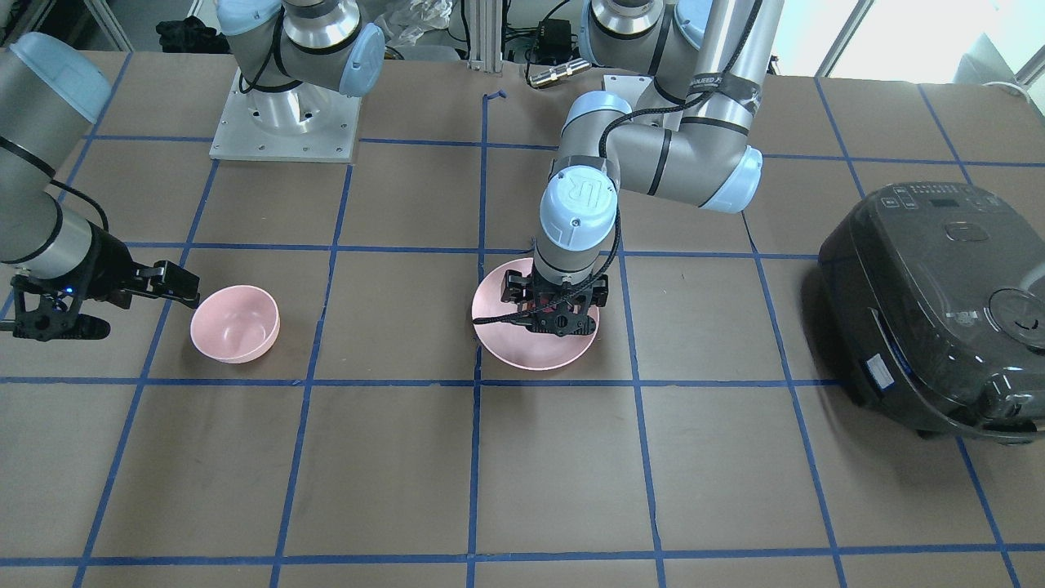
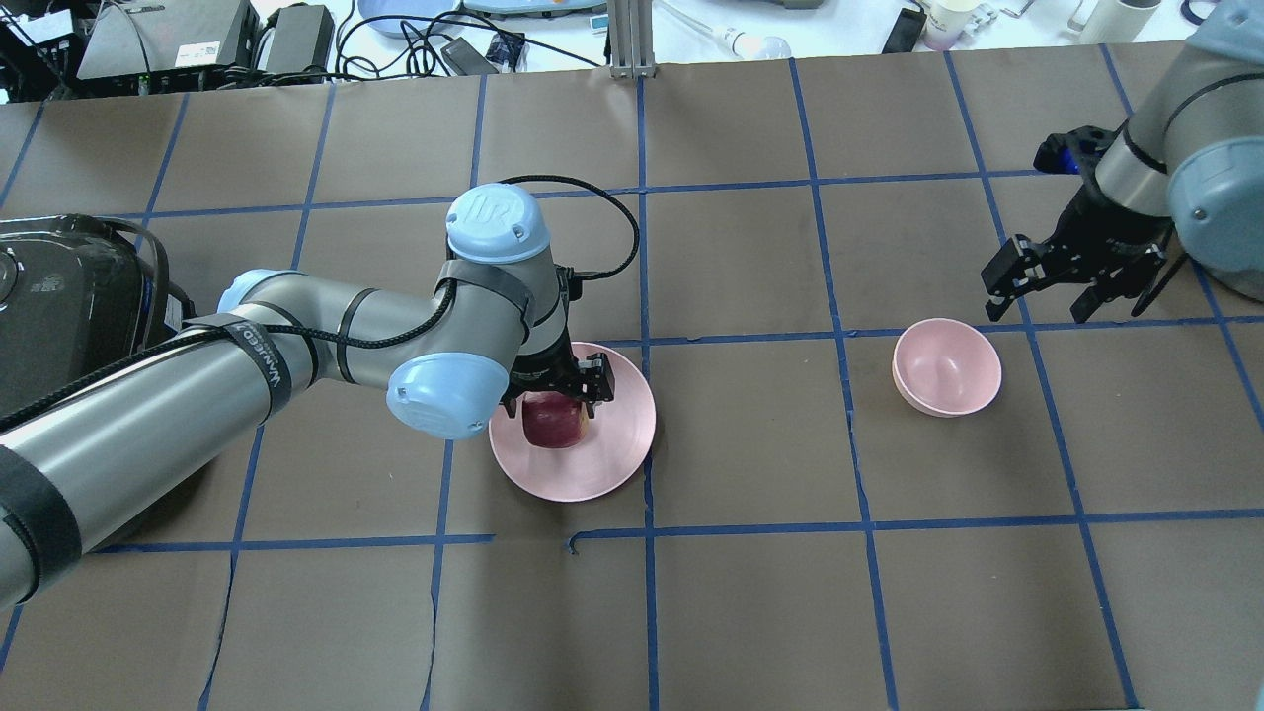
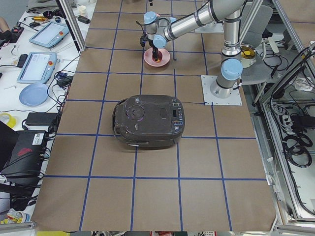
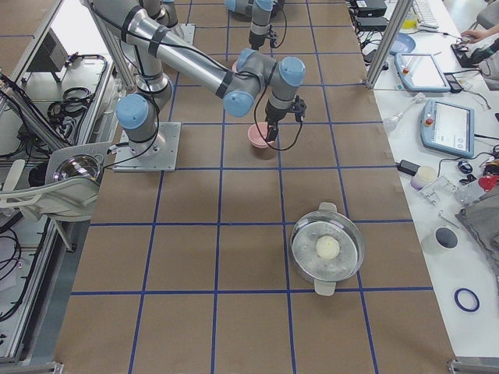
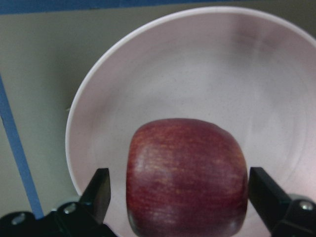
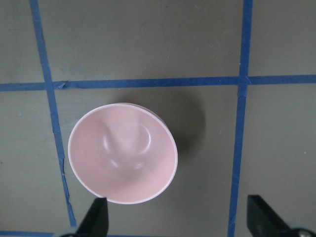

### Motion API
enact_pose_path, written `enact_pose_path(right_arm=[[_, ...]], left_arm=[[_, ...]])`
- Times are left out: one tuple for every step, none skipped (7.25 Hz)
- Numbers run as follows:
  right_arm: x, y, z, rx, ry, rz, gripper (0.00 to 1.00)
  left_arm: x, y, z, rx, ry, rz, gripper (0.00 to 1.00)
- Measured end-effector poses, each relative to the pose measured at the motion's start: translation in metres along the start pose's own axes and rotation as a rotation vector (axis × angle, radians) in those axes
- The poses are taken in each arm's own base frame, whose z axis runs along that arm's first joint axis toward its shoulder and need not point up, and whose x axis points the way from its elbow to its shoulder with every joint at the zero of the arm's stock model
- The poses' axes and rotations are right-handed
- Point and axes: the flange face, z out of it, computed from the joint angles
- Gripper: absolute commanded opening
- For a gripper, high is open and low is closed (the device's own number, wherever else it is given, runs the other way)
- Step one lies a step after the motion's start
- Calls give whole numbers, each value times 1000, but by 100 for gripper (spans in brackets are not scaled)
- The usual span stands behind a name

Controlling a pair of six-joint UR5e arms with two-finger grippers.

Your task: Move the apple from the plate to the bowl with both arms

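Note:
The dark red apple (image 2: 553, 420) sits on the wide pink plate (image 2: 612, 449) near the table's middle; the left wrist view shows the apple (image 5: 186, 177) on the plate (image 5: 197, 64). My left gripper (image 2: 553, 405) is lowered over the plate, open, with one finger on each side of the apple; the left finger shows a small gap. In the front view the gripper (image 1: 562, 322) hides the apple. The small pink bowl (image 2: 946, 367) stands empty to the right. My right gripper (image 2: 1045, 296) hovers open and empty just beyond the bowl (image 6: 122, 153).
A black rice cooker (image 2: 59, 296) stands at the table's left end, beside my left arm. A steel pot (image 4: 327, 249) with a white ball in it sits at the right end. Blue tape lines grid the brown table.

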Motion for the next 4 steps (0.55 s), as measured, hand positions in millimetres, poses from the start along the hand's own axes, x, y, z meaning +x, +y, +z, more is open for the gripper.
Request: enact_pose_path(right_arm=[[4,-6,27,-13,0,2,100],[6,-10,47,-28,-3,6,87],[7,-13,61,-40,-10,9,52],[8,-14,74,-57,-21,11,43]], left_arm=[[1,-1,0,11,2,4,14],[1,-2,-2,19,3,6,3],[2,-2,-8,34,6,8,1],[2,-6,-22,62,12,7,0]])
